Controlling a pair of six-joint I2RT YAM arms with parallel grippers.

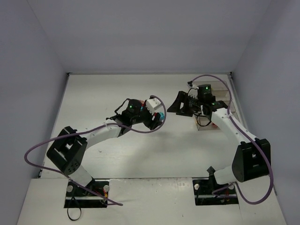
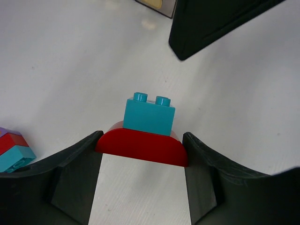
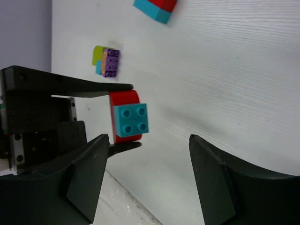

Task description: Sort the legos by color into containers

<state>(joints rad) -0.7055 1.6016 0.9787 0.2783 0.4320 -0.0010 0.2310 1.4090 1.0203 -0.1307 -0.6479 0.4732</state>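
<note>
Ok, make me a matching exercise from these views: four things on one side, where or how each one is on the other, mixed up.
1. red curved brick
2. teal brick
3. right hand
4. purple-and-lime clump

A. lying on the table
B. open, empty
C. stuck on the red curved brick
D. pinched in the left hand

Pairs: 1-D, 2-C, 3-B, 4-A
</note>
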